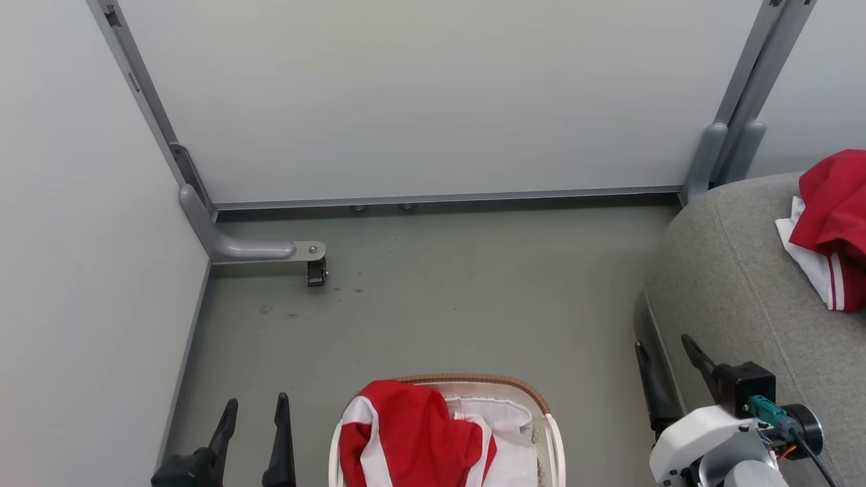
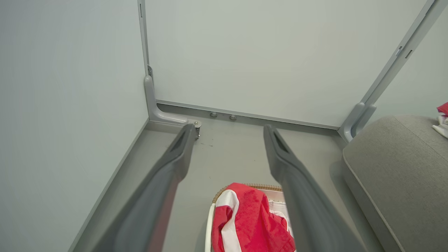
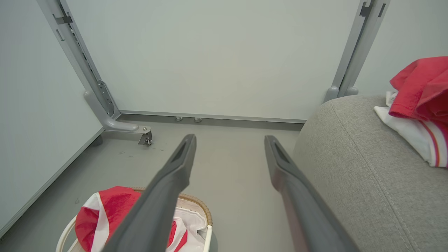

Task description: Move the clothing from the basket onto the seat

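Note:
A red garment with white stripes [image 1: 406, 433] lies heaped in the white basket with a brown woven rim [image 1: 534, 396] at the bottom middle of the head view; it also shows in the left wrist view [image 2: 248, 220] and the right wrist view [image 3: 112, 210]. Another red and white garment [image 1: 832, 223] lies on the grey seat [image 1: 737, 284] at the right, seen too in the right wrist view [image 3: 420, 98]. My left gripper [image 1: 256, 406] stands open left of the basket, holding nothing. My right gripper [image 1: 666, 345] is open beside the seat's front edge, holding nothing.
Pale partition walls close off the back and left. A grey bracket with a small caster [image 1: 316, 270] juts onto the grey floor [image 1: 440, 304] at the back left. A grey post [image 1: 731, 149] stands at the back right corner by the seat.

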You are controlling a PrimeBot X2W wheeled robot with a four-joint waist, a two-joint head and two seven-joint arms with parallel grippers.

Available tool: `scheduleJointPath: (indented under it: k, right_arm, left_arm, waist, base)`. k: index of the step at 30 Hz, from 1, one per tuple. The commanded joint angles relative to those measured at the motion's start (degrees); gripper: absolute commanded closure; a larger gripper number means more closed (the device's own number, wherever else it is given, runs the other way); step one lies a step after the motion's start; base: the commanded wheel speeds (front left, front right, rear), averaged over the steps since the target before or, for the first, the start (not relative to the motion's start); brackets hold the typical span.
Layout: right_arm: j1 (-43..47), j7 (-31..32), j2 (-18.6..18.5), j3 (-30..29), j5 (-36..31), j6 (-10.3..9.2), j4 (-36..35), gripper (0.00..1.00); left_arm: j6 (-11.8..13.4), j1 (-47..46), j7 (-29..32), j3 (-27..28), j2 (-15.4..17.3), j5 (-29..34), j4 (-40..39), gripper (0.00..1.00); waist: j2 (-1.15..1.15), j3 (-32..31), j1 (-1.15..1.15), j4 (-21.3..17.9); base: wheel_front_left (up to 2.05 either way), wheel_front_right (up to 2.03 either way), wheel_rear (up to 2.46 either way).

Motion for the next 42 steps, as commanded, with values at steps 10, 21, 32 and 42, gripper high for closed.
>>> scheduleJointPath:
  k: [10,21,32,42]
  right_arm:
    - [0.5,-0.3,-0.2,-0.5,0.1,-0.08,-0.9,0.0]
    - [0.5,-0.3,-0.2,-0.2,0.7,-0.08,-1.1,0.0]
    - [0.2,-0.3,-0.2,-0.4,0.6,-0.08,-1.2,0.0]
    - [-1.4,-0.3,-0.2,-0.2,0.1,-0.08,-2.2,0.0]
  left_arm:
    - [-1.1,0.8,0.0,0.6,-0.7,1.0,0.1,0.0]
    - [-1.8,0.0,0.0,1.0,-1.0,1.5,0.7,0.0]
    - [-2.2,-0.3,0.0,0.7,-1.1,1.9,0.7,0.0]
    - [-2.5,-4.3,0.0,-4.3,-1.1,3.2,3.3,0.0]
  waist:
    - [0.0,0.4,0.01,-0.9]
    - [0.0,0.6,0.01,-0.9]
    - [0.0,0.9,0.01,-1.0]
    - [0.0,3.7,0.01,-2.2]
  base:
    - [0.0,0.0,0.0]
    - [0.0,0.0,0.0]
    - [0.0,0.0,0.0]
    - [0.0,0.0,0.0]
